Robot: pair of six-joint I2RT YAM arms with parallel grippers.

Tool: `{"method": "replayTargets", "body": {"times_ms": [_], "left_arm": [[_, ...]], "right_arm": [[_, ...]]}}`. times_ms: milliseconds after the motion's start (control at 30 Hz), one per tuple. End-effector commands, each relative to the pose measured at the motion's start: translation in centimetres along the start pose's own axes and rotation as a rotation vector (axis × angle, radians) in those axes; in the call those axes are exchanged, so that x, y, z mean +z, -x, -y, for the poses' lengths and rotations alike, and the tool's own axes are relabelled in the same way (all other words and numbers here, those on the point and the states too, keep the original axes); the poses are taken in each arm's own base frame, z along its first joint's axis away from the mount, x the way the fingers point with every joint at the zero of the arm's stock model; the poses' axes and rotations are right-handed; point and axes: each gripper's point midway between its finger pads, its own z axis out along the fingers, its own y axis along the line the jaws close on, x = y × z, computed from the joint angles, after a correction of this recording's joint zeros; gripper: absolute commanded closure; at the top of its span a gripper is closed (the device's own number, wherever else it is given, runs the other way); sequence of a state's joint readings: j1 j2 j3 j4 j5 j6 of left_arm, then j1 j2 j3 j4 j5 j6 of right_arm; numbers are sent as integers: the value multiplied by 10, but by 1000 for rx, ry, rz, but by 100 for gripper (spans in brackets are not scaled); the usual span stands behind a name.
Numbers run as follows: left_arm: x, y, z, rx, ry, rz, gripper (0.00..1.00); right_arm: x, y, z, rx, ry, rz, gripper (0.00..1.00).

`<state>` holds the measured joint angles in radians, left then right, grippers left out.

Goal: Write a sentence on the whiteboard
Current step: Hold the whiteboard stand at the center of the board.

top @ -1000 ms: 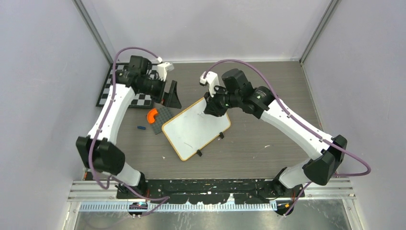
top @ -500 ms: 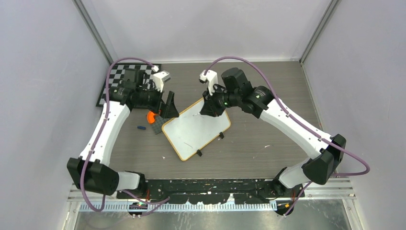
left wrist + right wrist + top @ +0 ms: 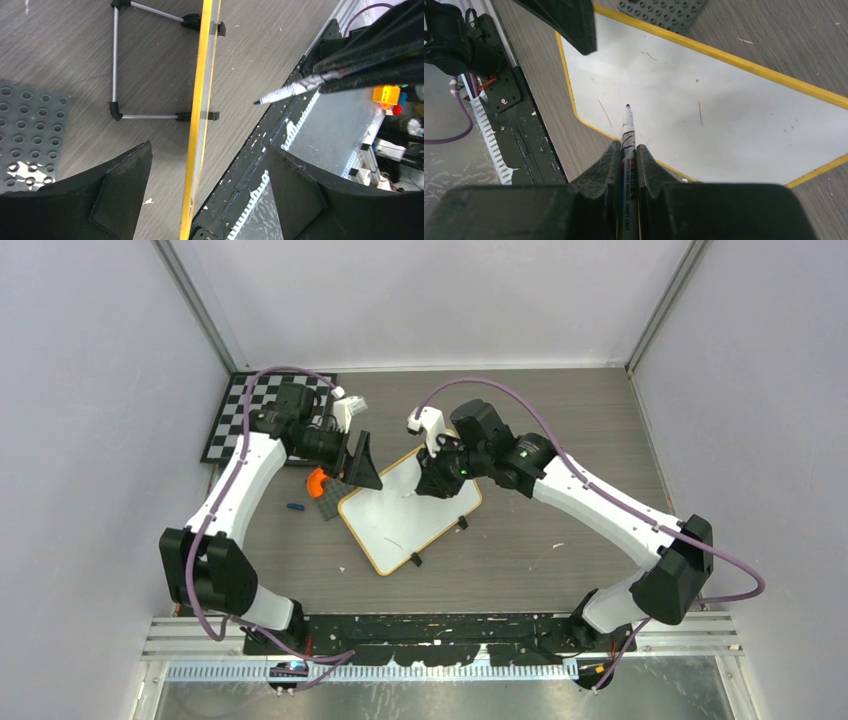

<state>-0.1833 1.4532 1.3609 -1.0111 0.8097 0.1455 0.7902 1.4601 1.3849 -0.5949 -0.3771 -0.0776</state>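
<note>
Zero strokes of the sentence show on the whiteboard (image 3: 724, 95). Its face carries only a few faint dark stray marks and no blue writing. We judge the task to be at its very start, with all the writing left to do.

Right jaws: closed on the marker (image 3: 628, 131), barrel clamped between the two fingers, tip pointing straight out ahead of them. The whiteboard lies directly ahead of and beneath that tip. From the right wrist view we cannot tell whether it touches. From the left wrist view the tip looks just short of the surface.

Left jaws: open wide, holding nothing. The whiteboard's yellow-orange frame edge runs between the two fingers (image 3: 100, 200) and touches neither. Its metal-rod stand (image 3: 116, 75) lies ahead on one finger's side, with the grey studded plate (image 3: 25, 130) beside that finger.

Judgement: bracing the board looks like the step in hand, then tip down for the first letter. Risk: the propped board may shift under pen pressure if the left jaws do not close on the frame.
</note>
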Motion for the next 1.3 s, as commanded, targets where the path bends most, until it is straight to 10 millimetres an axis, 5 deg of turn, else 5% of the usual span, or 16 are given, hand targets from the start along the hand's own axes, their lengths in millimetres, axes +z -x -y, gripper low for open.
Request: {"method": "replayTargets", "body": {"times_ms": [0,533,1267], "left_arm": [[4,8,9,-32,-100,14,16],[14,4,5,-70,-179,-11,37],[29,2,11,-60,-247,-77,57]], "right_arm": [[11,23,-12,-65,-15,65,100],[24,39,-37,-91,29,64,100],[25,27,-56,-57,112,52,100]]}}
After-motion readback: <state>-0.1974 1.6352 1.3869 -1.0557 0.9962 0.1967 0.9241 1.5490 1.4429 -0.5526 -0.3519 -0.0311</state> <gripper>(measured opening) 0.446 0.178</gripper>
